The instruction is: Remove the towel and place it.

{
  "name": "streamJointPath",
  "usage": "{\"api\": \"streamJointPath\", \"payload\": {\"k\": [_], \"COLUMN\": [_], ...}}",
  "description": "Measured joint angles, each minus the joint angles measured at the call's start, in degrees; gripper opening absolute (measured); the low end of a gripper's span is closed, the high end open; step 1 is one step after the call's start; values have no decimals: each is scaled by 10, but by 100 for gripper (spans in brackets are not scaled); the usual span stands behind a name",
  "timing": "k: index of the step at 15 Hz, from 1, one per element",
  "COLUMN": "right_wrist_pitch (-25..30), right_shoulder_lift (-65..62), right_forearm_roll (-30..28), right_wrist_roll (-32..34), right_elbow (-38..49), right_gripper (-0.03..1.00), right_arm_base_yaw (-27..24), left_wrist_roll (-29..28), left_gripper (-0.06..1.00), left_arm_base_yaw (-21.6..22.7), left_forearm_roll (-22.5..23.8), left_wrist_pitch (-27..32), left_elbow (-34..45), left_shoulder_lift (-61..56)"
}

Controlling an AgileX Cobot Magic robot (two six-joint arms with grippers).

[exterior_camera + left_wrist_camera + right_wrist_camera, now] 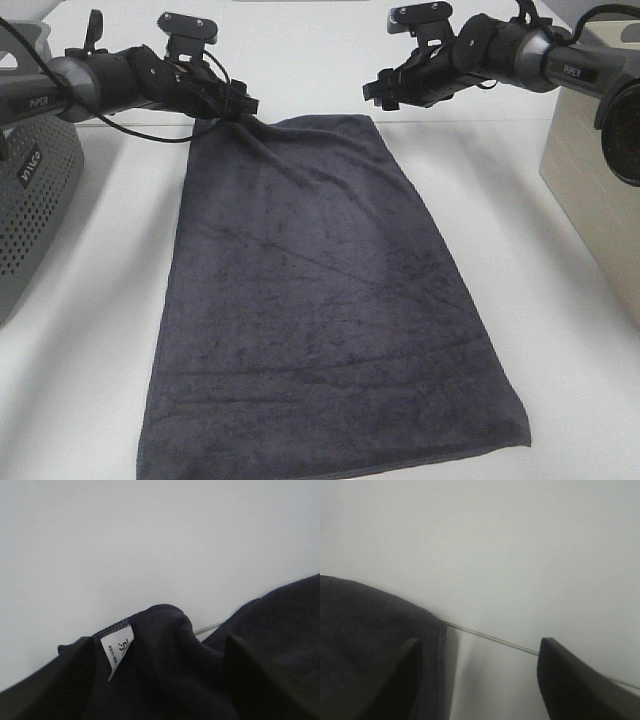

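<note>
The dark charcoal towel point(320, 300) lies spread flat on the white table point(90, 300), its long side running from the far edge to the near edge. My left gripper point(240, 105) sits at the towel's far left corner. In the left wrist view its jaws are open point(160, 680), and the bunched corner point(165, 670) with its white tag point(117, 647) rests loose between them. My right gripper point(378, 92) hovers just above the far right corner. It is open point(480, 675), with only the towel's edge point(365, 630) beside one finger point(395, 680).
A grey perforated basket point(30, 190) stands at the left edge of the table. A beige box point(600, 170) stands at the right. Bare white table surrounds the towel on both sides.
</note>
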Motion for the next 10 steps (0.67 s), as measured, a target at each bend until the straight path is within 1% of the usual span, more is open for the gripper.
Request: {"api": "streamJointPath", "payload": {"k": [2,3,4,5,6,7,8,10], "right_wrist_pitch": [-4,-13,-19,-32,-38,-44,-52,-62], "right_shoulder_lift": [0,0,0,0,0,0,0,0], "right_forearm_roll": [3,6,10,21,26,29,33,36], "right_wrist_roll": [1,1,1,-5,-12,-18,-23,-32], "right_elbow": [0,0,0,0,0,0,0,0], "right_gripper": [66,66,65,62,61,60,60,59], "right_arm_base_yaw": [0,0,0,5,9,12,15,23], "left_wrist_roll": [0,0,0,0,-2,-5,-8,-14], "left_gripper": [67,67,67,68,68,68,68,68], "left_arm_base_yaw": [-1,-2,-3,-5,-6,-6,-6,-6], "left_forearm_roll": [-17,-21,-25,-26,-26,-25,-18,32], "left_wrist_pitch": [-13,-9,10,87,143,170,211,280], "left_elbow": [0,0,0,0,0,0,0,0], "left_shoulder_lift": [-1,-7,-17,-44,-58,-66,-81,-116]}}
